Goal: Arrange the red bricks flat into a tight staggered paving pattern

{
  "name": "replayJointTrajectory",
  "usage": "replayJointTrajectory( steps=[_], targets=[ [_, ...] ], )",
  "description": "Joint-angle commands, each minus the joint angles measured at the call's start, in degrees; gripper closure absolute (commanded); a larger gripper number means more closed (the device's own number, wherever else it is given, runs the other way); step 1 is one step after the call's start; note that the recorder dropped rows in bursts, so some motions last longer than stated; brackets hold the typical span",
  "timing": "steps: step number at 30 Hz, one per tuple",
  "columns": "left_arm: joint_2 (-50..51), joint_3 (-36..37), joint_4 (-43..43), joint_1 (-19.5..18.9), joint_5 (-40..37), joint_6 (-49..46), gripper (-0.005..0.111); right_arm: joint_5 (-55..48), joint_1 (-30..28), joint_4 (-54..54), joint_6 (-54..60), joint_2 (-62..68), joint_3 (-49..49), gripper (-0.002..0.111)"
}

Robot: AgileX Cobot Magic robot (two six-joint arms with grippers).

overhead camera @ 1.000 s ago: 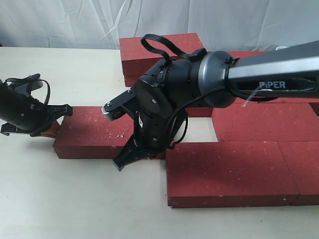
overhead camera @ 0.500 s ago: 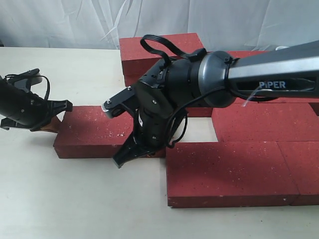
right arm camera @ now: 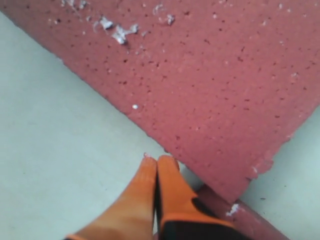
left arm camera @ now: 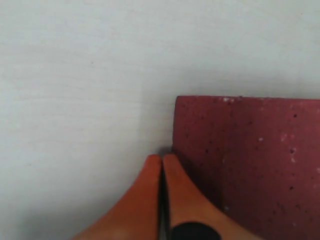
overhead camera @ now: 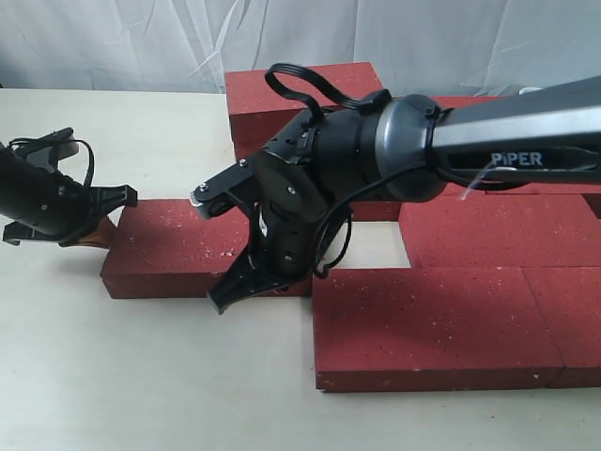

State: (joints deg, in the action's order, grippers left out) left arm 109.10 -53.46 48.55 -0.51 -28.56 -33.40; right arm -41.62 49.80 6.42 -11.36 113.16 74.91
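Observation:
A loose red brick (overhead camera: 174, 246) lies flat on the table, left of the laid red bricks. My left gripper (overhead camera: 97, 235) is shut with nothing in it, its orange tips against the brick's left end. The left wrist view shows those tips (left arm camera: 161, 158) at the corner of the brick (left arm camera: 250, 160). My right gripper (overhead camera: 220, 303) is also shut and empty, low at the brick's front edge near its right end. In the right wrist view its tips (right arm camera: 157, 160) touch the edge of the brick (right arm camera: 200, 75), beside the corner of a neighbouring brick (right arm camera: 235, 216).
Laid bricks form a front row (overhead camera: 423, 324) and a row behind it (overhead camera: 507, 230) on the right, with a table gap (overhead camera: 376, 246) between them and the loose brick. More bricks are stacked at the back (overhead camera: 282, 94). A white curtain hangs behind.
The left gripper has edged right and up to the brick's left end. The right gripper has barely moved. The brick has barely moved.

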Motion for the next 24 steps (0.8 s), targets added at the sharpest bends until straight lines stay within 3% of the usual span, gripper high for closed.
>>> replayJointTrajectory(
  steps=[1, 13, 24],
  targets=[
    [0.17, -0.26, 2.19, 0.07, -1.2, -0.46, 0.107, -1.02, -0.06, -0.45, 0.05, -2.91, 0.24, 0.109],
    [0.2, -0.26, 5.91, 0.07, -2.52, -4.06, 0.107, -1.19, -0.06, -0.66, 0.05, -3.55, 0.24, 0.109],
    [0.2, -0.26, -1.9, 0.07, -0.71, -3.83, 0.107, -1.82, -0.06, -0.48, 0.05, -0.31, 0.24, 0.109]
  ],
)
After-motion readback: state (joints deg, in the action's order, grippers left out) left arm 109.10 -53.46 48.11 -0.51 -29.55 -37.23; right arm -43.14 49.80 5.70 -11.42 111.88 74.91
